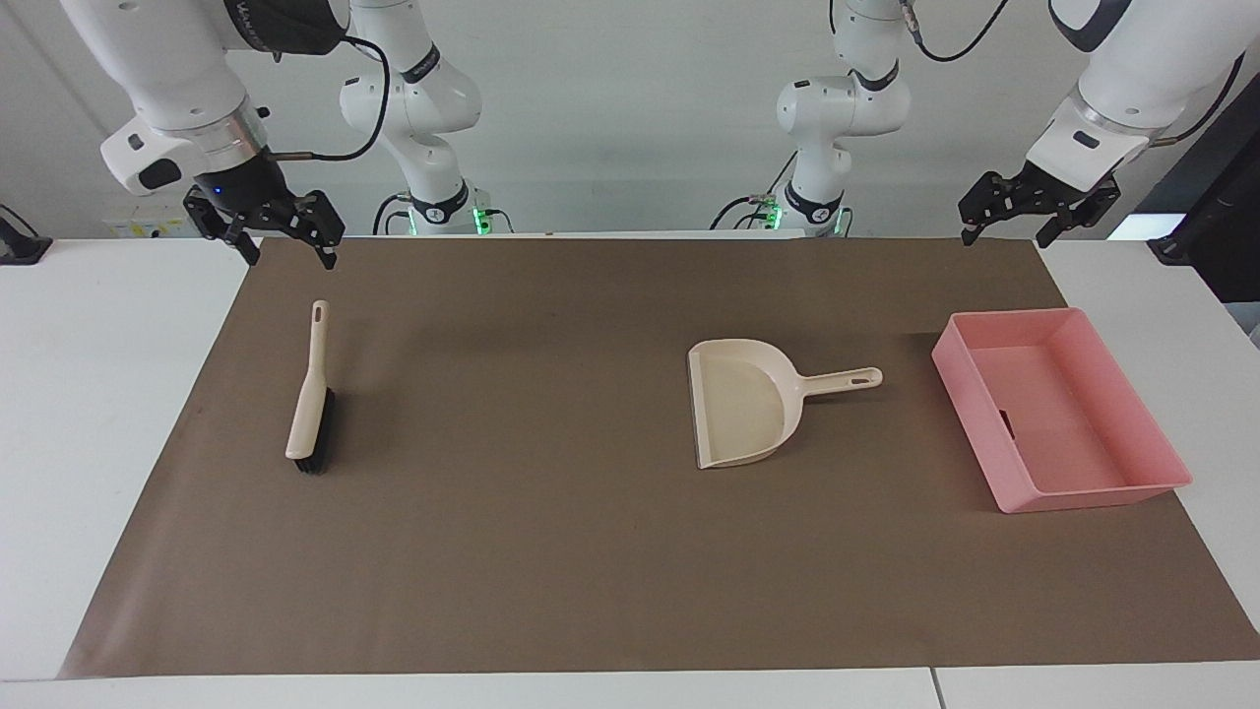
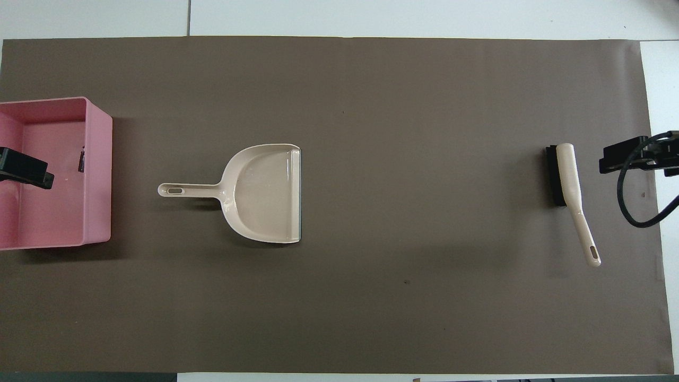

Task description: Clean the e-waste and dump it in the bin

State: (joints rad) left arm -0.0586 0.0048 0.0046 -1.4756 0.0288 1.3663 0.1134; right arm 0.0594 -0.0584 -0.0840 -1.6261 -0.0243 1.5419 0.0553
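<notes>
On the table (image 1: 118,414), one brown mat (image 1: 551,551) covers most of the surface; white tabletop shows at both ends.

Count of loose things on the mat: one brush, one dustpan, one bin. No e-waste pieces can be made out on the mat or in the dustpan.

One bin (image 1: 1150,402), pink, shallow, sloping walls, sits at the left arm's end of the table, partly over the mat's edge. One small dark thing lies on its floor by the wall on the dustpan side (image 2: 81,160); too small to tell what it is. The bin's floor otherwise looks bare.

One dustpan (image 1: 740,406), beige, lies flat near mid-table, beside the bin but apart from it. Its handle points toward the bin, its open mouth toward the right arm's end.

One brush (image 1: 307,406), beige back, black bristles, lies at the right arm's end, well apart from the dustpan. Its handle points toward the robots.

Two grippers, both up in the air, neither holding anything.
- Left gripper (image 1: 1004,232): jaws spread, released, over the bin at the left arm's end of the mat. From overhead it overlaps the bin.
- Right gripper (image 1: 287,251): jaws spread, released, over the mat at its own end, by the brush's bristle end but clear of it.
</notes>
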